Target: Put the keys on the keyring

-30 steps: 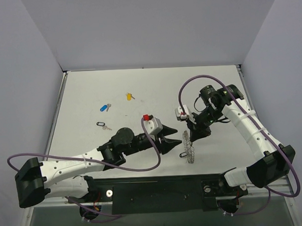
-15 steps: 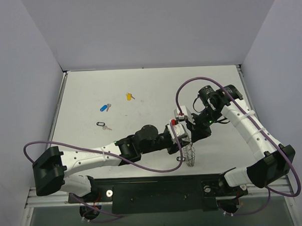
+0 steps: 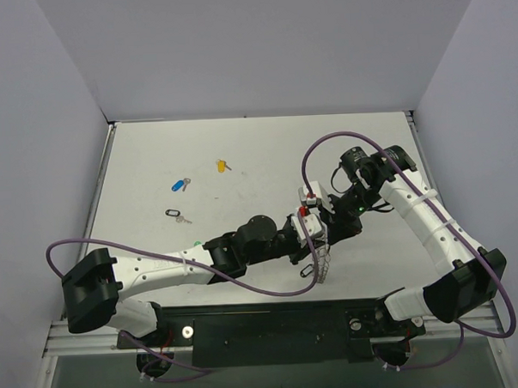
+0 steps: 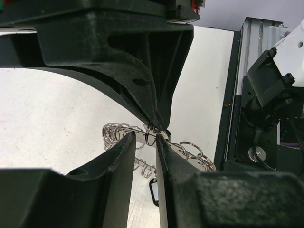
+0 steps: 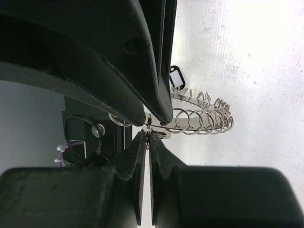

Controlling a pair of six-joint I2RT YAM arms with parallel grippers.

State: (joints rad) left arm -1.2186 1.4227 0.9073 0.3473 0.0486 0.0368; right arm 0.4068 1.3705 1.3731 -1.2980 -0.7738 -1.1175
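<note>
Step in hand: bracing the keyring [image 5: 202, 121] at front-centre of the table [image 3: 369, 155]. The right gripper [image 5: 146, 137] is clamped on one small loop; the left gripper [image 4: 143, 138] stands narrow w/ a coil in the gap, contact unconfirmed. No key is held: blue key [image 3: 182, 184], yellow key [image 3: 221, 166] and one black key [image 3: 174, 214] lie well apart at left, and a second black key [image 5: 177, 76] lies just beside the ring, threaded or not unclear. Next, prob.: left jaws pinch that coil w/o dragging it from the right clamp, then a key gets fetched.

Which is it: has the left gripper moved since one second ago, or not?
Yes. The left gripper has moved right, away from the loose black key and up to the keyring.
</note>
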